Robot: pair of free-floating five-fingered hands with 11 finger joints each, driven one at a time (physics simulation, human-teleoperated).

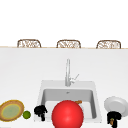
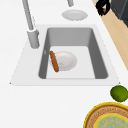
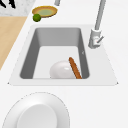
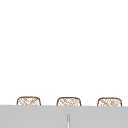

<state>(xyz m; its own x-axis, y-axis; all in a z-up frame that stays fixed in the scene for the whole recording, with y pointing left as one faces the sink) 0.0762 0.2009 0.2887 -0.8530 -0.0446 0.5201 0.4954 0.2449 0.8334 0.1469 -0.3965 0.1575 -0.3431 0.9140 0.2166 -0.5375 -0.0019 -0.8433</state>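
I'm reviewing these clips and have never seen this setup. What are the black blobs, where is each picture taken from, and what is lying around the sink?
The black shapes are the robot: two floating hands in a simulated kitchen. The front view faces the sink; there the left hand hangs beside a lime and a yellow-rimmed plate, and the right hand hangs below a white plate. A red ball covers the basin's front. The side views look along the sink: a white bowl lies inside, with a brown sausage-like thing. The upper view shows chair backs. What the hands hold is unclear.

No readable text, labels or nos. anywhere.
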